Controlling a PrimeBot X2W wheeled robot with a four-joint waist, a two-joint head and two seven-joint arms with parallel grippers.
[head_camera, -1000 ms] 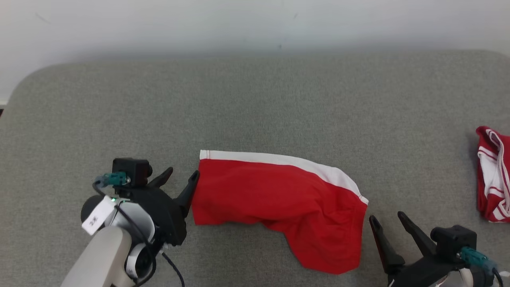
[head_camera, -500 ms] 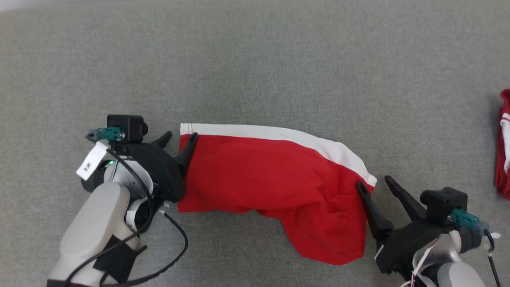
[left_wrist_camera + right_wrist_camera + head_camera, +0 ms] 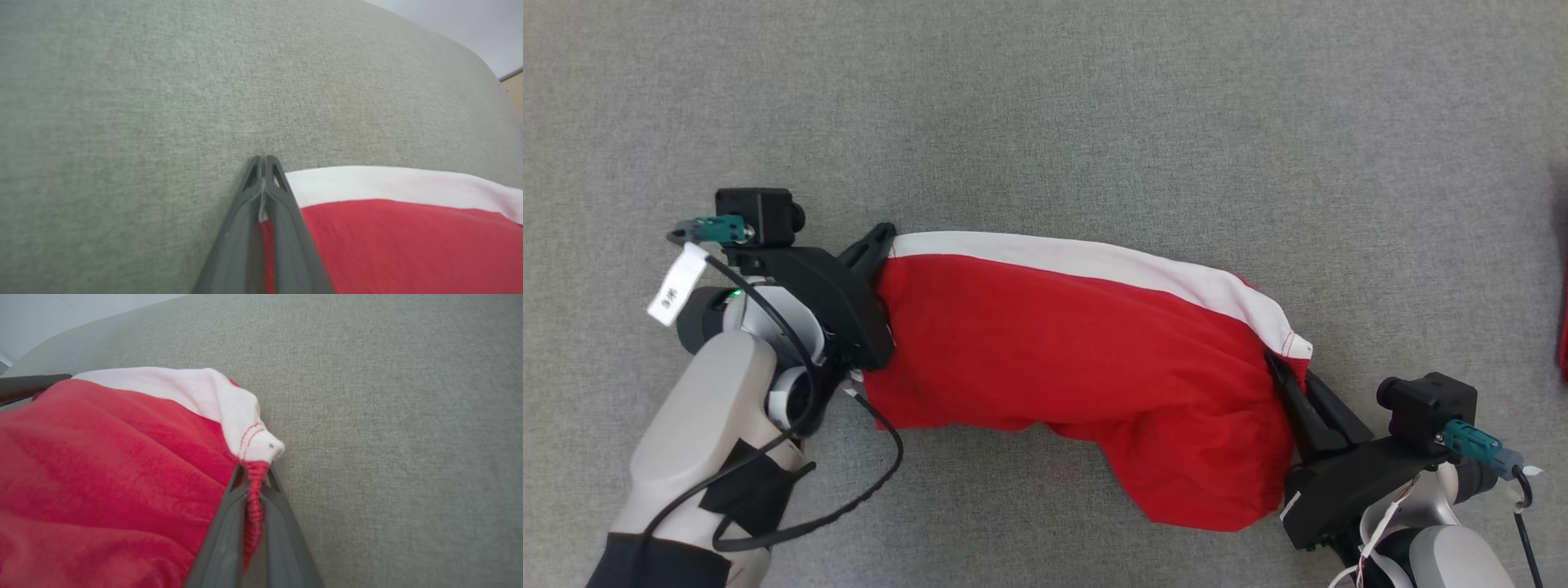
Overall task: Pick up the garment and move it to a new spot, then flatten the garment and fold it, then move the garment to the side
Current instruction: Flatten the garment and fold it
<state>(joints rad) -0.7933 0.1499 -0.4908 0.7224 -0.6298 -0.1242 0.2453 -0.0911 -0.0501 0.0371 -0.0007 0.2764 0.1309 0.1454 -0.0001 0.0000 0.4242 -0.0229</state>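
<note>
The garment (image 3: 1086, 359) is red with a white band along its far edge and lies stretched across the grey cushion (image 3: 1045, 114). My left gripper (image 3: 880, 242) is shut on the garment's left end at the white band; in the left wrist view its fingers (image 3: 273, 192) pinch the cloth edge of the garment (image 3: 392, 241). My right gripper (image 3: 1278, 366) is shut on the right end. In the right wrist view its gripper (image 3: 254, 470) clamps the gathered red hem of the garment (image 3: 106, 457) just under the white corner.
A sliver of another red cloth (image 3: 1564, 335) shows at the far right edge of the head view. The cushion's rounded far edge and a pale wall (image 3: 470, 24) lie beyond. My left gripper's dark finger (image 3: 28, 386) shows in the right wrist view.
Both grippers have gone from open beside the garment's ends to shut on them, bunching the right corner. The head camera has tilted down, shifting the whole picture.
</note>
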